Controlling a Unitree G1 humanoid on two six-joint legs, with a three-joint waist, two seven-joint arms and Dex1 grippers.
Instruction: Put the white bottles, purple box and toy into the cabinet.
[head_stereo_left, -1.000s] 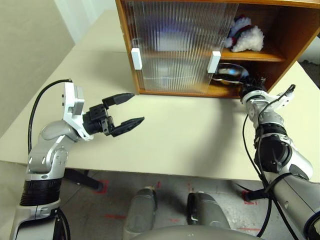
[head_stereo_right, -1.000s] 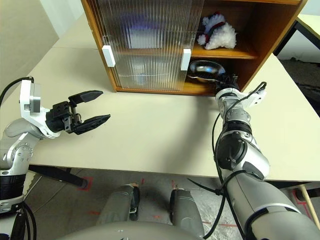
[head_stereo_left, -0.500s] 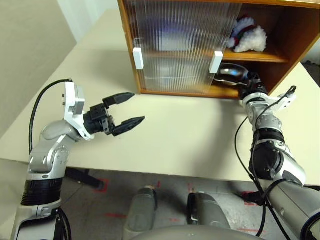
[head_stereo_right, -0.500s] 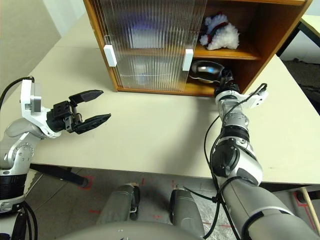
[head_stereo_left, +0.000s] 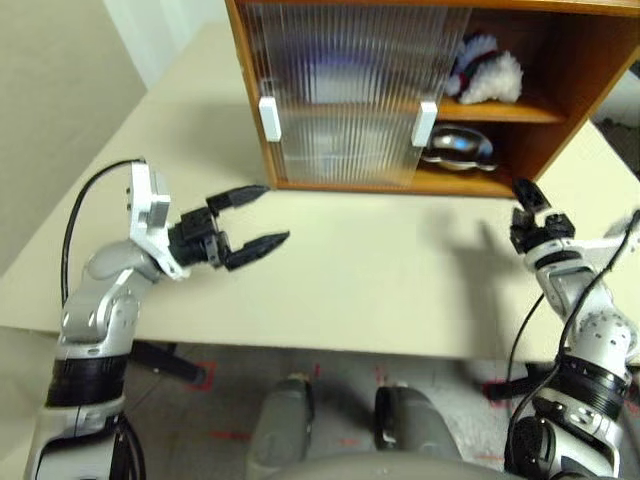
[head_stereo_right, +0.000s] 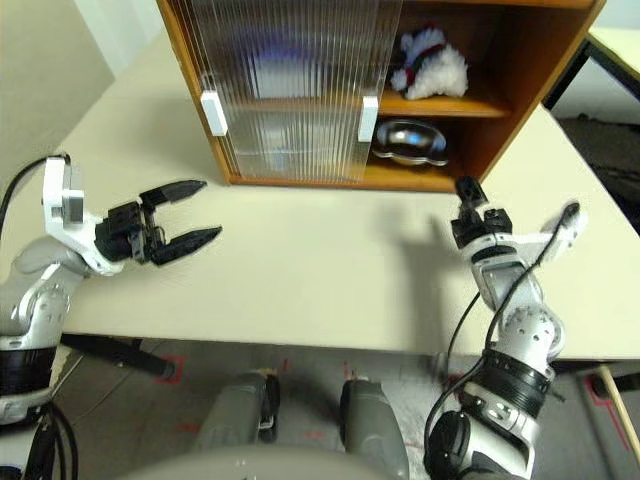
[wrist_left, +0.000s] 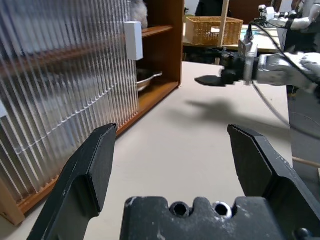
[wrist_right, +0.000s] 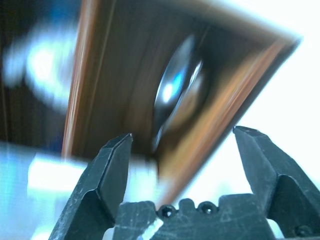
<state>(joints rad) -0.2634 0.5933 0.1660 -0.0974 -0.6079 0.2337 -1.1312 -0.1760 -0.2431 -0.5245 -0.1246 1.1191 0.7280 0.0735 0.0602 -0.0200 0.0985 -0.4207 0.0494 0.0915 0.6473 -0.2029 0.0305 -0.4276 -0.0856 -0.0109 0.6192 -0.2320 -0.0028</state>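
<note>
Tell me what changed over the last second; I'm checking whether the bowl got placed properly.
The right gripper let go of the metal bowl on the cabinet's lower shelf and pulled back out over the table, jaws open and empty. The bowl stayed on that shelf. The plush snowman on the upper shelf, the sliding doors and the open left gripper kept their places.

A: What do the arms look like?
B: Silver-grey w/ black joints, black cables. Left gripper (head_stereo_left: 258, 214) & right gripper (head_stereo_right: 470, 205): black fingers. White block on left wrist.
</note>
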